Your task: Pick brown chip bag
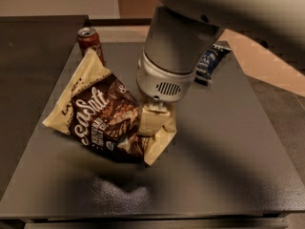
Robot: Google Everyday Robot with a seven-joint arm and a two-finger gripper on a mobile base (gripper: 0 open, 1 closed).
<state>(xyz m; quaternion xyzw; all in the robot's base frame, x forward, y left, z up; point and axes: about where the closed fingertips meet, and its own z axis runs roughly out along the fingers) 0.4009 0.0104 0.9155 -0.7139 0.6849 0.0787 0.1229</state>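
Note:
The brown chip bag (97, 113) has a dark brown centre with white script and cream-tan edges. It hangs tilted above the dark table (214, 147), its shadow lying on the surface below it. My gripper (153, 120) comes down from the big grey arm and is shut on the bag's right edge. The cream fingers (151, 118) pinch the crumpled corner. The arm hides the bag's upper right part.
A red soda can (89, 39) stands upright at the table's back left. A small dark blue bag (209, 61) lies at the back right, partly behind the arm. The table's front edge runs along the bottom of the view.

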